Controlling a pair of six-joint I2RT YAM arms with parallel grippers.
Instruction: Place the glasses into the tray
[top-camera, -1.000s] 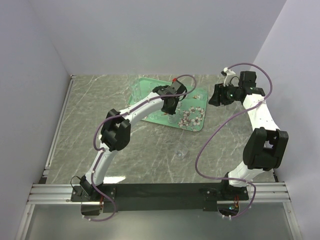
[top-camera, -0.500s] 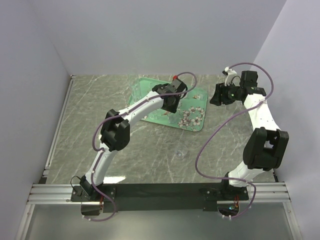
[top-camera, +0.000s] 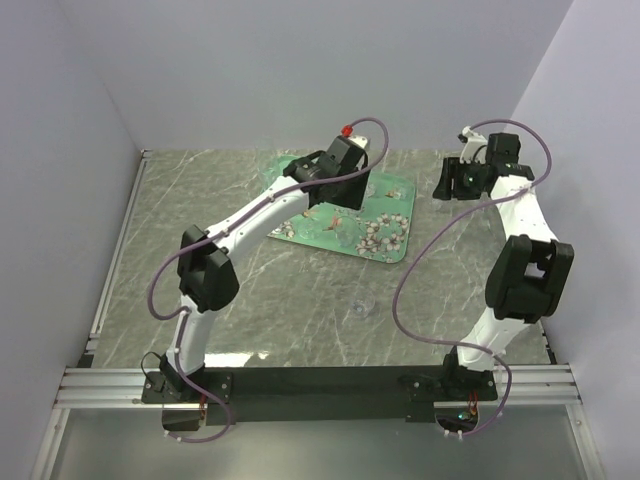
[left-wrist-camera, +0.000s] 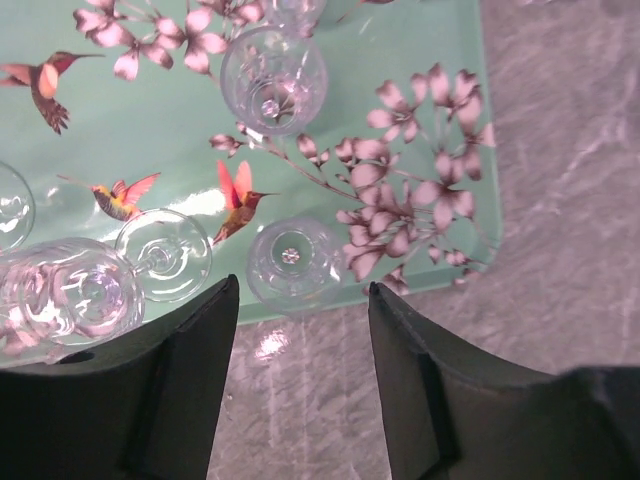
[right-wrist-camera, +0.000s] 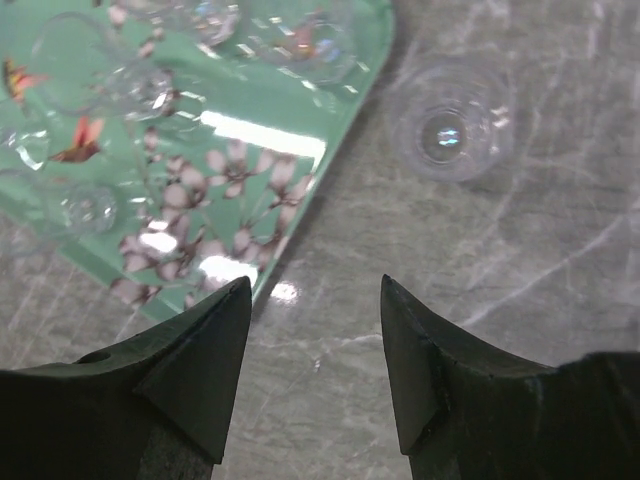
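Marble tabletop (top-camera: 300, 300) carries the tray (top-camera: 398, 192) at 12 o'clock. Left gripper (left-wrist-camera: 302, 290) hangs open, empty, above a seated glass (left-wrist-camera: 292, 262). Right gripper (right-wrist-camera: 315, 285), open for pickup, faces loose glass (right-wrist-camera: 445, 135) at 1 o'clock.

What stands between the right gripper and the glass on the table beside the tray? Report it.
Nothing visible. The right gripper is open over the bare table; the glass stands alone ahead of it, just off the tray rim, with only tabletop between them.
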